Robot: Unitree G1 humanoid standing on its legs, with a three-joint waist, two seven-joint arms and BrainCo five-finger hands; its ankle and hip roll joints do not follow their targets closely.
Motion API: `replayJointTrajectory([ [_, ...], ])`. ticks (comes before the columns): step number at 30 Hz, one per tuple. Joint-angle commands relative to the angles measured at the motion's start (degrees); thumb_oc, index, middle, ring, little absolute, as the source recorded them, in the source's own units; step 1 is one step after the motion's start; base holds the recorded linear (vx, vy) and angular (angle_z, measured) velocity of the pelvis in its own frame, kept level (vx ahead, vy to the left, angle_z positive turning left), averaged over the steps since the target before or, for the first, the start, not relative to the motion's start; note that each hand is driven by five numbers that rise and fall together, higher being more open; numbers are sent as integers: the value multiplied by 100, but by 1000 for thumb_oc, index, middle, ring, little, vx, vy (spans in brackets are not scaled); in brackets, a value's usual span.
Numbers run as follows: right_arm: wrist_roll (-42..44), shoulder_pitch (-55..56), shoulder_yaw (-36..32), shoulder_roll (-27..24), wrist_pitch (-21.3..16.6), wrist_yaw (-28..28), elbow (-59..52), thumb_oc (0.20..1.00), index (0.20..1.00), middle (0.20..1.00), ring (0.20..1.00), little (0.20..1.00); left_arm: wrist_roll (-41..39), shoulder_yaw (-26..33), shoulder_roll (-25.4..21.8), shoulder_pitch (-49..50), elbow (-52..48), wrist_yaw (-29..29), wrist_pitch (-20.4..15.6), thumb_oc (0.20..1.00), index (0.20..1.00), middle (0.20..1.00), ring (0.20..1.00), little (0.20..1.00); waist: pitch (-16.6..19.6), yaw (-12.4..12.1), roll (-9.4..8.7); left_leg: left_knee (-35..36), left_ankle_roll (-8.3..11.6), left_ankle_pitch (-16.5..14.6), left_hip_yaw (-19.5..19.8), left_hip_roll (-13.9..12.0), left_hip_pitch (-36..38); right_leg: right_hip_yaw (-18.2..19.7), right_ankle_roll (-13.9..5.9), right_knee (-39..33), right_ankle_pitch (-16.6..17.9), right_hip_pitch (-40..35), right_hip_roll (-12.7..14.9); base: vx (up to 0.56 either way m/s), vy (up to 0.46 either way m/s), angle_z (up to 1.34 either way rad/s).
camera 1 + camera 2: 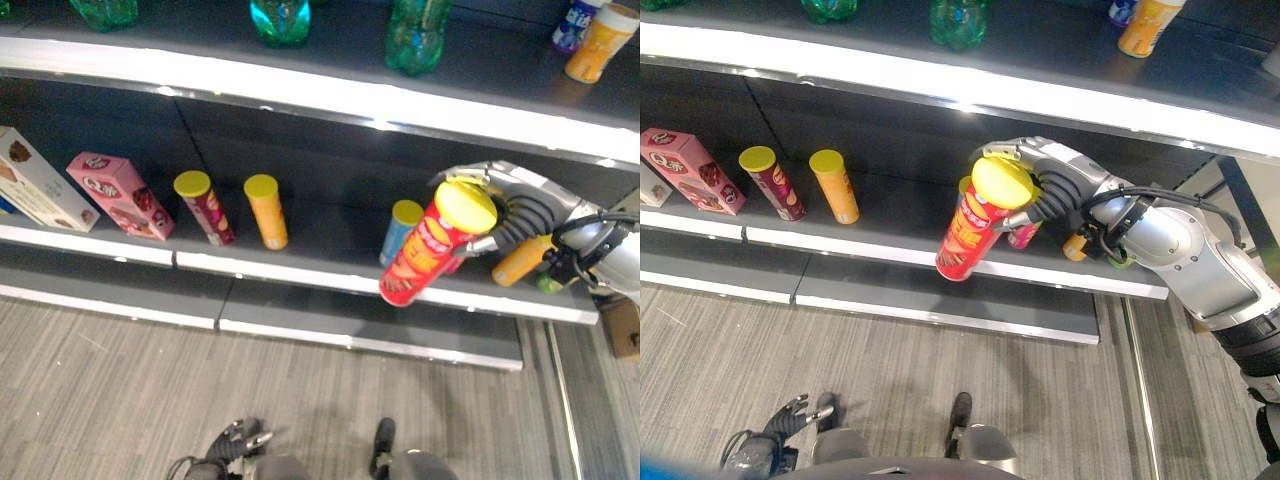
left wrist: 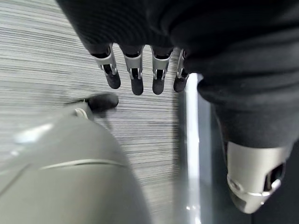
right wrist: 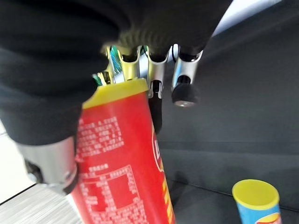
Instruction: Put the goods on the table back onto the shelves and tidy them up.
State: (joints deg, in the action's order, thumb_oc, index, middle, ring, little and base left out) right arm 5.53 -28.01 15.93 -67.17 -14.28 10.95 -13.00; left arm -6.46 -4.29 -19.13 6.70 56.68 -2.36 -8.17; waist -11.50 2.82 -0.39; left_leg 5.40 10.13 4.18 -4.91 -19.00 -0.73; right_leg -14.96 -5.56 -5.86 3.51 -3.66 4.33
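Observation:
My right hand (image 1: 1052, 186) is shut on a red chip can (image 1: 428, 252) with a yellow lid, near its top. The can (image 3: 125, 163) tilts, its base over the front edge of the middle shelf (image 1: 300, 272). Just behind it on that shelf stands a blue can (image 1: 401, 228) with a yellow lid, also seen as the blue can (image 3: 258, 201) past my fingers (image 3: 183, 88). My left hand (image 1: 236, 440) hangs low over the floor, its fingers (image 2: 135, 74) straight and holding nothing.
On the middle shelf stand an orange can (image 1: 266, 210), a dark red can (image 1: 205, 207), a pink box (image 1: 120, 195) and a white box (image 1: 38, 180). Another orange can stands behind my right hand. Green bottles (image 1: 415, 35) and an orange drink (image 1: 600, 40) stand on the upper shelf.

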Motion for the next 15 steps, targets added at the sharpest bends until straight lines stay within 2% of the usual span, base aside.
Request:
replayJointTrajectory([
  [1,140,-301,10,155,-114,-206,-285,200,200,200,200,200,71,-119,-404,-40,-138,98,-129,1000,1000,1000,1000,1000,232,-80,-318,-93,150,-237,-467,291,484,-134,-361,391,-295,-84,628,91,215,-40],
  [2,136,-318,27,161,-114,-209,-278,200,200,200,200,200,72,-112,-403,-36,-138,98,-130,1000,1000,1000,1000,1000,227,-110,-330,-88,141,-244,-512,307,512,-91,-371,401,-295,-74,645,81,333,-54],
  [3,20,-379,122,341,-58,-210,-228,200,200,200,200,200,110,-113,-413,-17,-138,106,-140,1000,1000,1000,1000,1000,226,-102,-306,-40,21,-363,-698,508,600,-23,-491,559,-190,57,853,63,304,-45],
  [5,-73,-420,198,494,-32,-223,-169,200,200,200,200,200,153,-124,-426,-18,-130,123,-148,1000,1000,1000,1000,1000,227,-100,-302,-40,-82,-484,-832,682,635,15,-608,674,-76,159,1043,97,394,-56],
  [6,-215,-486,321,644,17,-221,-133,200,200,200,200,200,209,-115,-473,-33,-105,150,-136,1000,1000,1000,1000,1000,192,-109,-294,-40,-218,-593,-905,896,661,-4,-749,779,63,241,1291,86,324,-41],
  [10,-460,-615,468,799,86,-264,10,200,200,200,200,200,219,-79,-507,-63,-55,190,-120,1000,1000,1000,1000,1000,125,-167,-329,-40,-328,-684,-963,1093,635,-140,-836,892,215,338,1529,30,177,-10],
  [15,-911,-645,695,1122,182,-375,454,200,200,200,200,200,203,11,-546,-20,10,222,-86,1000,1000,1000,1000,1000,-5,-337,-369,-40,-393,-701,-995,1193,543,-469,-888,1016,456,398,1733,-6,44,-12],
])
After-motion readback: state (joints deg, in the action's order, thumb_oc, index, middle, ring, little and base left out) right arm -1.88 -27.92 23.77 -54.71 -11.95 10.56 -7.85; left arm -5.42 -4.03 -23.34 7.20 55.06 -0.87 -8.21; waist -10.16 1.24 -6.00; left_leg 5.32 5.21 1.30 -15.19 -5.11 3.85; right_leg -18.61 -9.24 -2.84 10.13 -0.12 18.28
